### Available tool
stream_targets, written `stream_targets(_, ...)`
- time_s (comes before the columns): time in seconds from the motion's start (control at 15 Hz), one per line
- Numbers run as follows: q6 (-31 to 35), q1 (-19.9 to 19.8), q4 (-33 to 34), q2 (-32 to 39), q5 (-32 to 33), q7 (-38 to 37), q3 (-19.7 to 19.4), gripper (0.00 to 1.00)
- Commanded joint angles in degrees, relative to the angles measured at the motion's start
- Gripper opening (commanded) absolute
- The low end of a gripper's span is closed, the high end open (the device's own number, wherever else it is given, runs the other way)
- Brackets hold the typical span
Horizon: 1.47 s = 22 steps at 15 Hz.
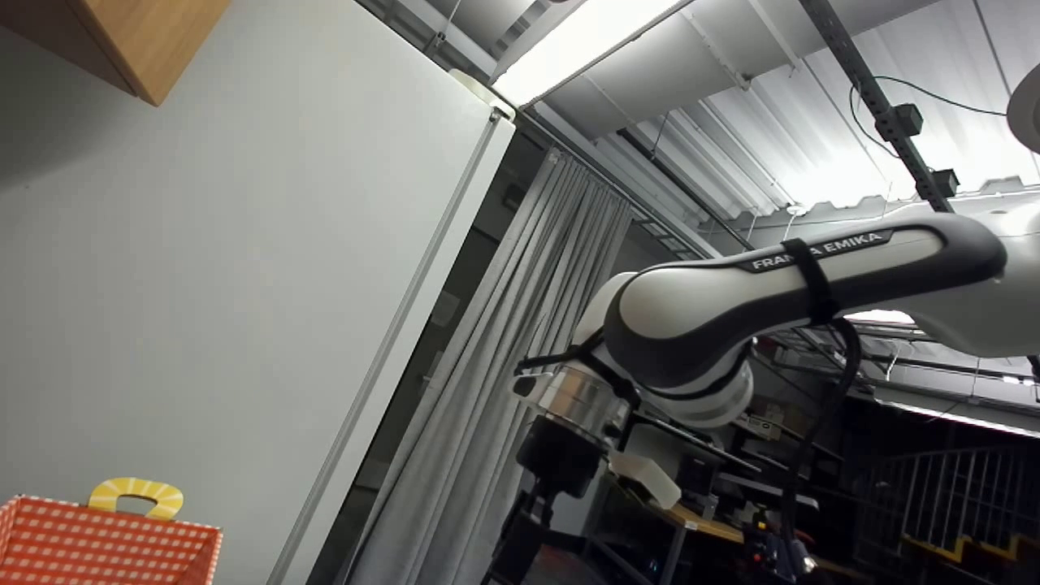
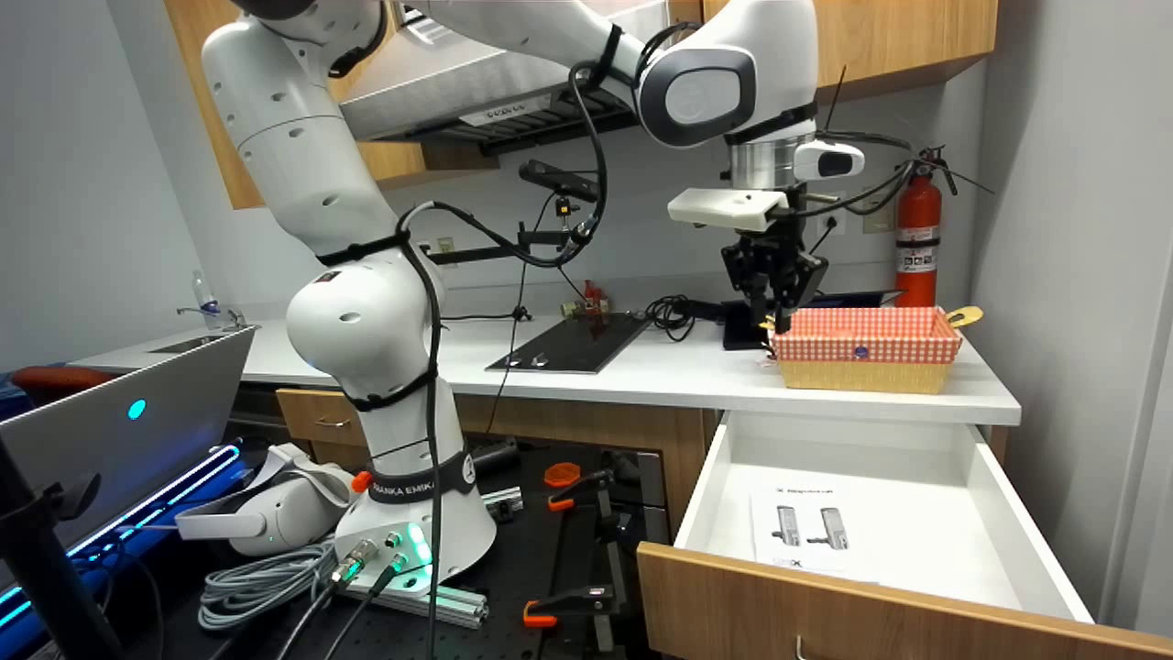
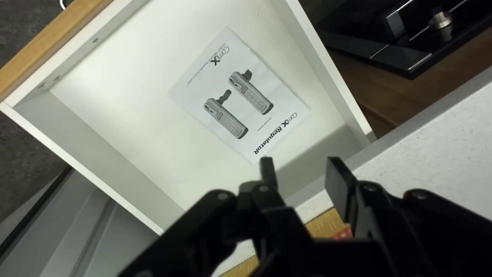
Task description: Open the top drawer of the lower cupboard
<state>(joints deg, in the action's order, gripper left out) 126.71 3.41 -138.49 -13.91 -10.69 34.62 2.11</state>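
- Far L, ext. view: silver laptop (image 2: 128, 394) w/ lit logo; blue-lit strip (image 2: 151, 500) just below it.
- Back L: water bottle (image 2: 207, 301), upright, near tap (image 2: 234, 318) & sink (image 2: 188, 345).
- Front L: white VR headset (image 2: 275, 518); grey cable coil (image 2: 266, 587) just in front of it.
- L of ctr: Franka arm (image 2: 316, 183), base on dark bench (image 2: 522, 573); upper link runs R across top, wrist bent down.
- Ctr: range hood (image 2: 495, 87) up high; blk hob (image 2: 577, 346) flat on white worktop (image 2: 696, 374). Lower: blk clamps (image 2: 577, 602) w/ orange ends, on bench, R of base.
- R of ctr: gripper (image 3: 301, 169), pointing down at L end of basket (image 2: 866, 378), tips overlapping its rim in ext. view; contact unclear. Jaws released: wrist view has fingers (image 3: 340, 181) spread, gap betw. them.
- R, low: task drawer (image 2: 880, 600), directly under worktop, standing well out; wood front, white inside. Metal pull (image 2: 800, 648) on front, partly cut off.
- In drawer, L half: printed manual (image 2: 811, 532), lying flat; wrist view reads "Regulator", 2 keypad devices pictured.
- R, on worktop: same basket, yellow woven body, red/wht check lining, yellow handles (image 2: 965, 316). In both ext. views.
- Far R: red fire extinguisher (image 2: 918, 234), upright behind basket, near grey wall (image 2: 1072, 302).
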Motion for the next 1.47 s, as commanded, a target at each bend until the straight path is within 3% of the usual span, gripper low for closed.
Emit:
stream_targets(0.0, -2.4, 2.4, -2.6, -6.3, -1.2, 3.3, -2.0, 0.72)
stream_targets(0.27, -1.7, 3.9, -3.8, -10.3, -1.0, 5.3, -3.4, 1.0)
stream_targets(0.87, -3.2, 5.5, -4.4, -15.8, -1.6, 6.8, -7.1, 1.0)
stream_targets(0.93, -1.2, 4.9, -3.0, -12.6, 0.3, 4.7, -6.0, 1.0)
stream_targets(1.4, -1.8, 5.1, -3.3, -13.6, 0.3, 4.8, -6.6, 1.0)
